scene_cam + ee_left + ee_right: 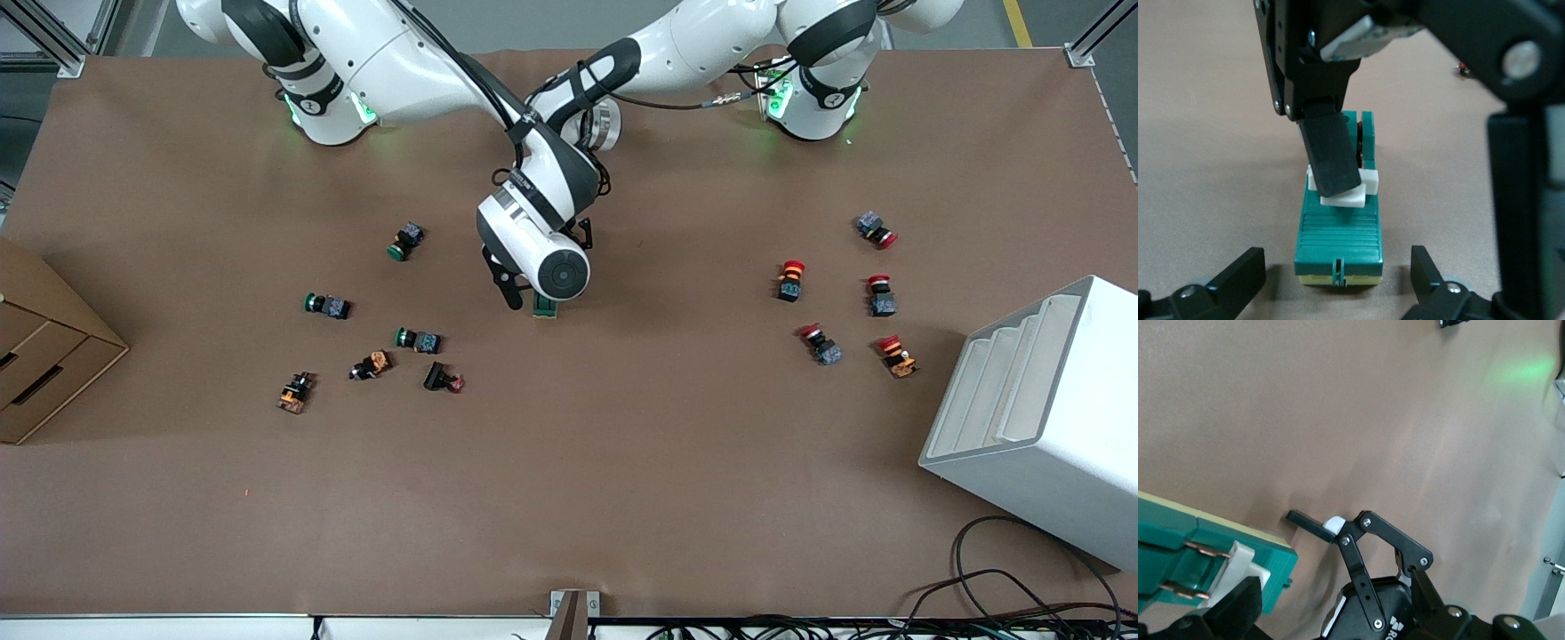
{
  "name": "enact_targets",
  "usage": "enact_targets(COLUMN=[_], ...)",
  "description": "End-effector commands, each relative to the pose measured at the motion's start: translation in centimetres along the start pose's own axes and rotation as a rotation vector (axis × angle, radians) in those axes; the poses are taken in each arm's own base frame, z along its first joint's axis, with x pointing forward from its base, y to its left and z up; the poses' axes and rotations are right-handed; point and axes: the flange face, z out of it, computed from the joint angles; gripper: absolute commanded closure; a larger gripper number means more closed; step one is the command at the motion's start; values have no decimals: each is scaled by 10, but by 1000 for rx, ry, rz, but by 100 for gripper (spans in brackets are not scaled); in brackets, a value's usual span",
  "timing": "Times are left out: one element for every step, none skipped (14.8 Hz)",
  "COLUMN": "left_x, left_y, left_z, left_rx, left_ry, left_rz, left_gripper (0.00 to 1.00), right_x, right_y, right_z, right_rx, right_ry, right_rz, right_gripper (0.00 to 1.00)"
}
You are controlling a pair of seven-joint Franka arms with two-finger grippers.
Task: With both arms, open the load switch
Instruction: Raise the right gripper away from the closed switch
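Note:
The load switch (545, 308), a dark green oblong block with a white lever (1350, 189), lies at the table's middle. My left gripper (1336, 280) is low over it and open, one fingertip (1238, 277) on each side of the block's end, with gaps showing. My right gripper (520, 293) is also open. One of its fingers (1331, 157) rests on the white lever; the other stands well off to the side. In the right wrist view the switch (1211, 550) lies beside my own finger (1238, 607). In the front view the right arm's wrist hides the left gripper.
Green push-buttons (407, 240) and orange and black parts (372, 364) lie toward the right arm's end. Red push-buttons (789, 280) lie toward the left arm's end, with a white rack (1040, 418) nearer the camera. A cardboard box (44, 356) sits at the table's edge.

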Motion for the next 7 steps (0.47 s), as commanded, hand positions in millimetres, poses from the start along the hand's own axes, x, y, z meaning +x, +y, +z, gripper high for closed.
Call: enact_targets(left_x=[-1, -1, -1, -1, 0, 0, 1], left_y=[-1, -1, -1, -1, -1, -2, 0], left_z=[10, 10, 10, 10, 10, 10, 9], left_rx=[25, 25, 25, 26, 25, 27, 23], left_ry=[-20, -20, -20, -21, -20, -20, -20], left_rz=[25, 25, 25, 25, 24, 25, 30], left_gripper=[3, 3, 3, 3, 3, 3, 3], right_x=[13, 17, 28, 50, 77, 101, 124], right_y=[-4, -2, 1, 1, 6, 20, 32], right_z=[-7, -17, -40, -62, -84, -112, -132], right_rx=[20, 37, 73, 100, 113, 137, 158], right_ry=[33, 45, 43, 31, 15, 16, 20], right_rz=[-25, -57, -86, -92, -109, -172, -243], right_gripper=[0, 0, 0, 0, 0, 0, 0])
